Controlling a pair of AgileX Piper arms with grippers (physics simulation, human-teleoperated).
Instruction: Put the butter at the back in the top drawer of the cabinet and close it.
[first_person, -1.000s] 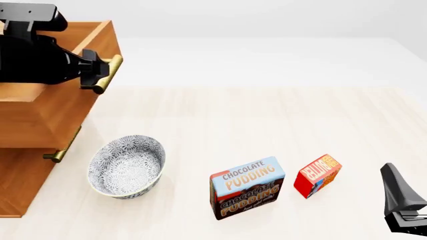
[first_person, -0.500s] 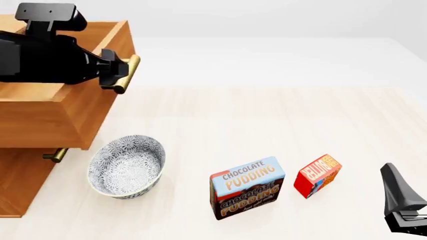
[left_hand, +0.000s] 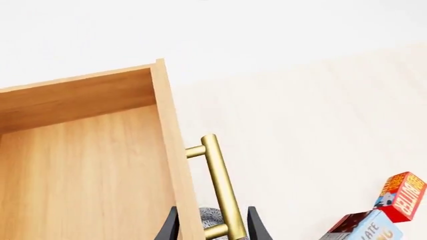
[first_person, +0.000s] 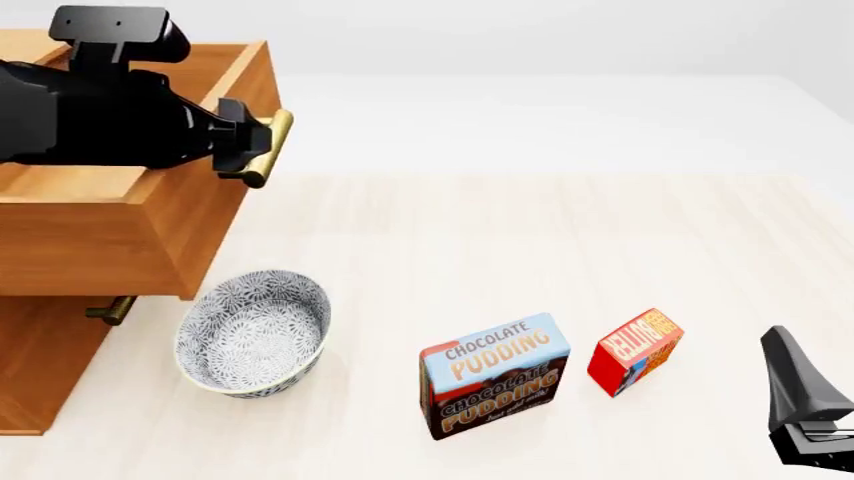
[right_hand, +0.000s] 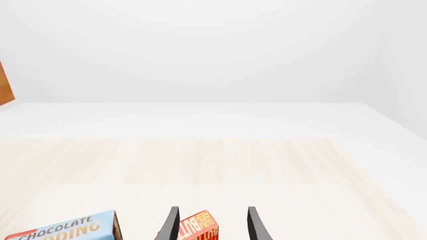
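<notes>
Butter (first_person: 635, 351) stands on the tabletop (first_person: 534, 230) at front right, just beside the pudding box (first_person: 494, 376), well apart from the cabinet (first_person: 40, 370) at far left. Top drawer (first_person: 127, 215) is pulled well out, overhanging the bowl (first_person: 254, 332), its inside bare in the left wrist view. Left pincer (first_person: 251, 140) is clamped narrow around the brass handle (first_person: 267, 148), fingers either side of the bar near its lower post (left_hand: 220, 231). Right pincer (right_hand: 212, 225) hangs low at front right, parted and holding nothing, butter (right_hand: 199, 231) showing between its fingers but not gripped. Judged step: finishing the drawer pull. To do it well, pull straight along the drawer's travel, no twist on the bar, stop once the opening is ample for the butter, then let go cleanly and back the left arm off so it does not block the drop. Right arm likely next: come down over the butter squarely, avoid nudging the pudding box.
</notes>
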